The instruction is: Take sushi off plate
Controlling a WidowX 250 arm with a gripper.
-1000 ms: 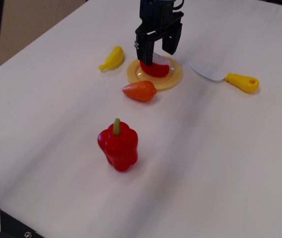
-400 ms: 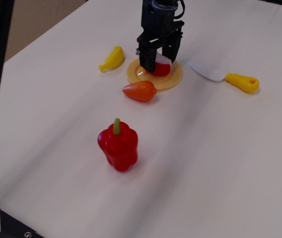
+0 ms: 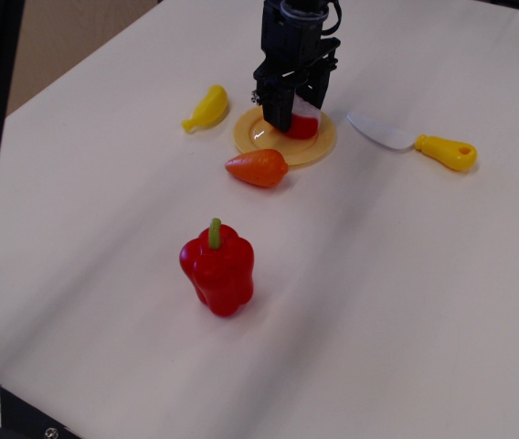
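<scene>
The yellow plate (image 3: 319,146) lies at the back middle of the table. The sushi (image 3: 302,125), red with a little white showing, sits on it. My black gripper (image 3: 292,112) reaches straight down over the plate, and its fingers are closed around the sushi. The fingers hide most of the piece. The sushi still looks to rest on the plate surface.
A yellow banana toy (image 3: 206,108) lies left of the plate. An orange carrot-like toy (image 3: 257,168) touches the plate's front edge. A toy knife (image 3: 415,141) with a yellow handle lies to the right. A red bell pepper (image 3: 217,268) stands nearer the front.
The gripper has come down onto the plate and its fingers have closed from wide open onto the sushi. The other toys have not moved.
</scene>
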